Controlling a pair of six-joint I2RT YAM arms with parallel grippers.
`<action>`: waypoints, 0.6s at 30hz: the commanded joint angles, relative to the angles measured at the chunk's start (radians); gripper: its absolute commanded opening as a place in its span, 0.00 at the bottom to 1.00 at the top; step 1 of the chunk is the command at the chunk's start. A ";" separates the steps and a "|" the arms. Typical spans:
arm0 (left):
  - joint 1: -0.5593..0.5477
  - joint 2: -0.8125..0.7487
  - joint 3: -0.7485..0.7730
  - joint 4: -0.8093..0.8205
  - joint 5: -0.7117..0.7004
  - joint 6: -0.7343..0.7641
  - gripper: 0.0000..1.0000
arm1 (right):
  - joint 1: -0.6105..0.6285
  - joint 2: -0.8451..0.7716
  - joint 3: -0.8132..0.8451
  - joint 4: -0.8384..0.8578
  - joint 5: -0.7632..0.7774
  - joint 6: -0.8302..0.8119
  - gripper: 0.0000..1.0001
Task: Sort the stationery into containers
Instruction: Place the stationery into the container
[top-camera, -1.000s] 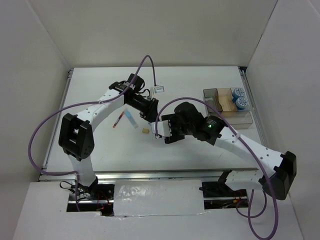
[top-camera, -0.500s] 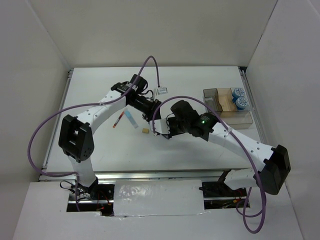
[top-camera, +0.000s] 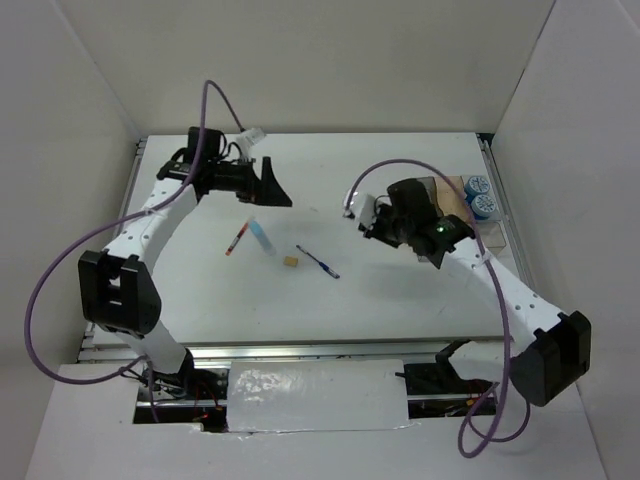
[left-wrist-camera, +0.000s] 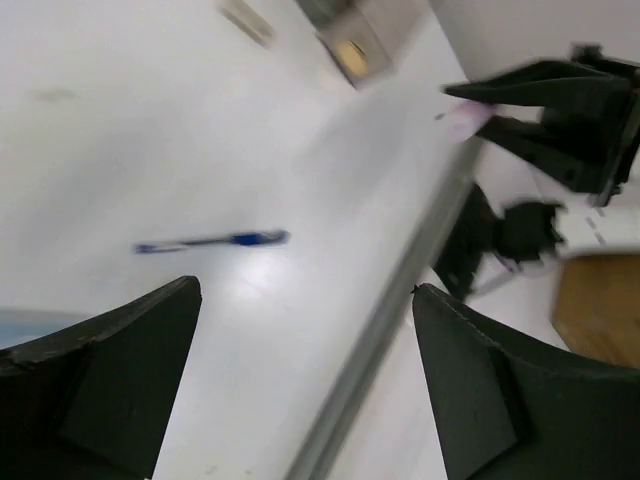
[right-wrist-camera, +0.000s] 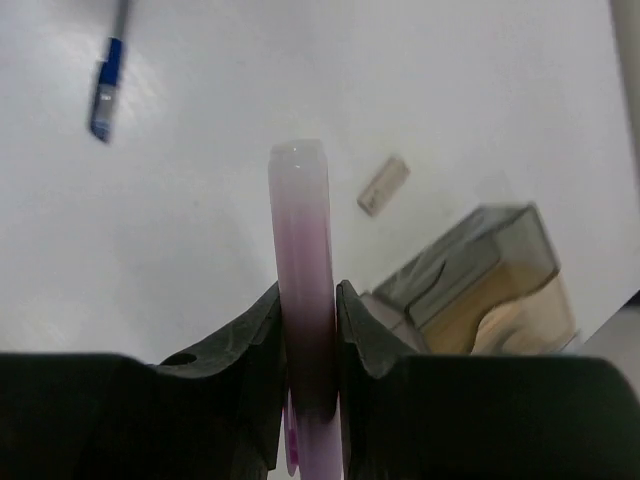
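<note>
1. Our right gripper (right-wrist-camera: 306, 335) is clenched on the pink bar (right-wrist-camera: 303, 230). The bar sits squeezed between the two black fingers (right-wrist-camera: 252, 335), and its rounded end sticks out well past the fingertips.
2. From above, we see this gripper over the white table (top-camera: 400, 295), just left of the clear tray (top-camera: 490, 238) at the right edge.
3. In the right wrist view, a small beige block (right-wrist-camera: 384, 184) lies on the table past the bar's tip. It is near the tray's smoky-grey section (right-wrist-camera: 470, 255) but not touching it. Something tan shows through the grey wall, and we cannot tell what it is.
4. The two blue-white rolls (top-camera: 478, 186) sit one behind the other in the tray's right-end compartment.
5. Our left gripper (left-wrist-camera: 300, 295) is released, its fingers spread wide with nothing between them. From above it is over the left-centre part of the table, just beyond the red pen and the light-blue bar.
6. The rest of the stationery lies loose in the middle of the table, outside the tray.
   - The blue pen (top-camera: 318, 262) lies at a slant.
   - The tan cube (top-camera: 291, 262) is just left of the pen.
   - The light-blue bar (top-camera: 262, 238) is farther left.
   - The red pen (top-camera: 237, 240) lies beside that bar.
7. The left wrist view is blurred. In it we make out the blue pen on the table between the spread fingers.
</note>
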 joint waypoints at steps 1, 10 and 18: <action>0.033 -0.074 0.007 0.095 -0.161 -0.066 0.99 | -0.156 0.074 0.081 -0.055 -0.041 0.246 0.00; -0.019 -0.241 -0.212 0.235 -0.511 -0.046 0.99 | -0.613 0.360 0.327 -0.064 -0.081 0.564 0.00; -0.031 -0.206 -0.203 0.178 -0.498 0.006 0.99 | -0.713 0.624 0.566 -0.115 -0.067 0.635 0.00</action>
